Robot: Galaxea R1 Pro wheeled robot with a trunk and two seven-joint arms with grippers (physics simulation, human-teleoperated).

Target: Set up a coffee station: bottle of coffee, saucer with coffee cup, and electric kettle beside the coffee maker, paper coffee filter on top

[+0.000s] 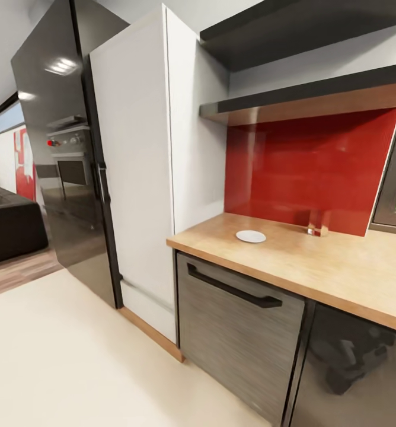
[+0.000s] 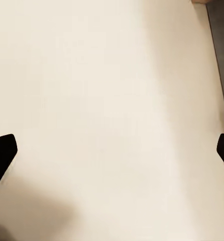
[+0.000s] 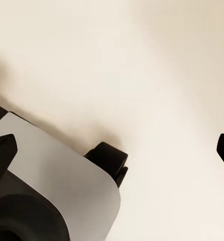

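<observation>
Pale floor (image 2: 112, 100) lies beneath our left gripper (image 2: 112, 150) and right gripper (image 3: 112, 148), both spread wide with nothing between the fingers. Ahead we see the saucer (image 1: 251, 236) on the kitchen countertop (image 1: 316, 261), near the red backsplash (image 1: 310, 166), under the kitchen shelf (image 1: 305, 98).

In the left wrist view the left end effector (image 2: 112, 150) shows as two matte black fingertips (image 2: 2, 153) with blunt, angled ends, plain and unmarked. The right end effector (image 3: 112, 150) has the same black tips (image 3: 2, 150). In the right wrist view the robot's base (image 3: 57, 170) is a smooth pale grey-white panel with a rounded corner, a dark round housing (image 3: 26, 218) on it and a black caster wheel (image 3: 109, 160) at its edge.
</observation>
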